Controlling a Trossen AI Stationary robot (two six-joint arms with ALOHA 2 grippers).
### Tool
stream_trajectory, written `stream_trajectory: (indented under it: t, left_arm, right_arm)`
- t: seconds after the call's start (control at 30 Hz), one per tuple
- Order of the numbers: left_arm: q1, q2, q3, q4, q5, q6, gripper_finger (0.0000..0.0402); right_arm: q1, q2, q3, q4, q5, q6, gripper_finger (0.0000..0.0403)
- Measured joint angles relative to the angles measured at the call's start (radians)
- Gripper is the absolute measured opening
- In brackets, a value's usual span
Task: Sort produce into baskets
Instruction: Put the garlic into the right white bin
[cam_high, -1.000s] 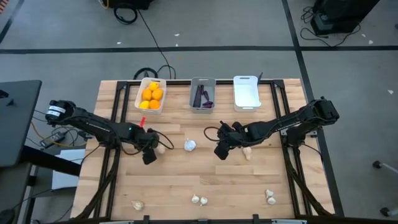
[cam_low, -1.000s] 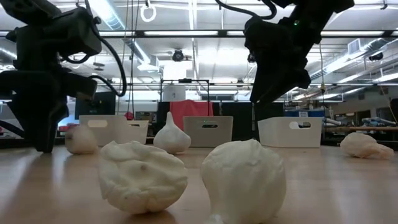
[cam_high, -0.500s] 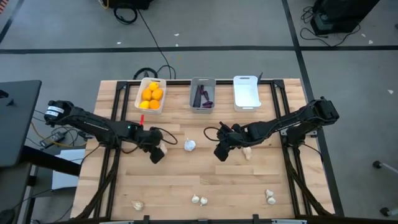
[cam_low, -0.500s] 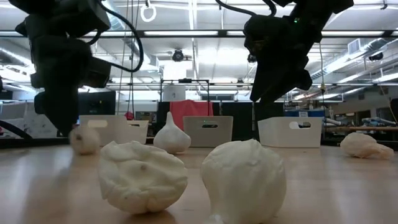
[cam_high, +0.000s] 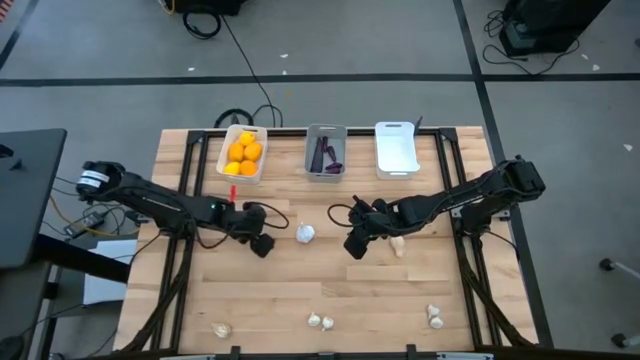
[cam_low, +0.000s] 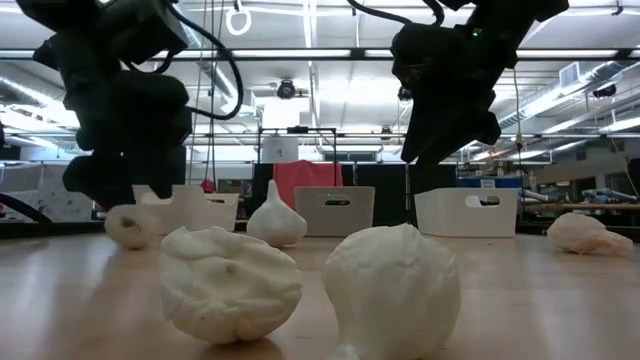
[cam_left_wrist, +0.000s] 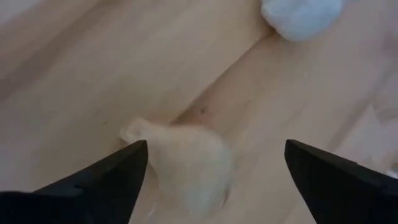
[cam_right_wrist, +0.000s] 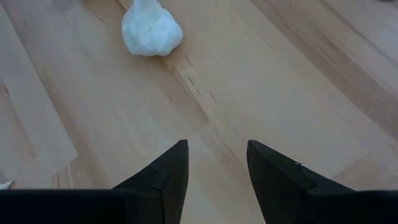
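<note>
Garlic bulb (cam_left_wrist: 189, 167) lies on the counter (cam_high: 290, 290) between the left end effector's (cam_left_wrist: 211, 171) spread fingers; the right end effector (cam_right_wrist: 216, 171) hovers open mid-counter.

The whole table (cam_high: 300, 290) is seen from straight above, while the low view is taken level at its surface, toward the room. The central garlic bulb (cam_high: 305, 233) is shared by all four views, the wrist views looking down closely.

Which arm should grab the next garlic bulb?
Left, probably. The left gripper is open with a garlic bulb on the table between its jaws; the right gripper faces bare wood.
</note>
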Motion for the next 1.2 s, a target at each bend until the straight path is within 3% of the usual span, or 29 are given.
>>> stream_trajectory:
  t: [0.23,0.53,0.93,1.1,1.2]
  left_arm:
    - [0.001,0.081,0.001,-0.015,0.022,-0.124,0.036]
    - [0.002,0.114,0.005,-0.038,0.048,-0.147,0.0322]
    - [0.001,0.098,0.019,-0.056,0.115,-0.174,0.0177]
    - [0.001,0.091,0.083,0.035,0.123,-0.078,0.0134]
    - [0.0,0.091,0.119,0.159,0.119,0.059,0.0131]
  right_arm:
    - [0.0,0.0,0.0,0.012,-0.002,0.01,0.0174]
    - [0.001,0.0,0.0,0.014,-0.006,0.011,0.0174]
    - [0.001,0.0,0.0,0.034,0.02,-0.047,0.0174]
    - [-0.011,0.0,0.0,0.127,-0.049,-0.063,0.0174]
    - [-0.037,0.0,0.0,0.242,-0.118,0.05,0.0174]
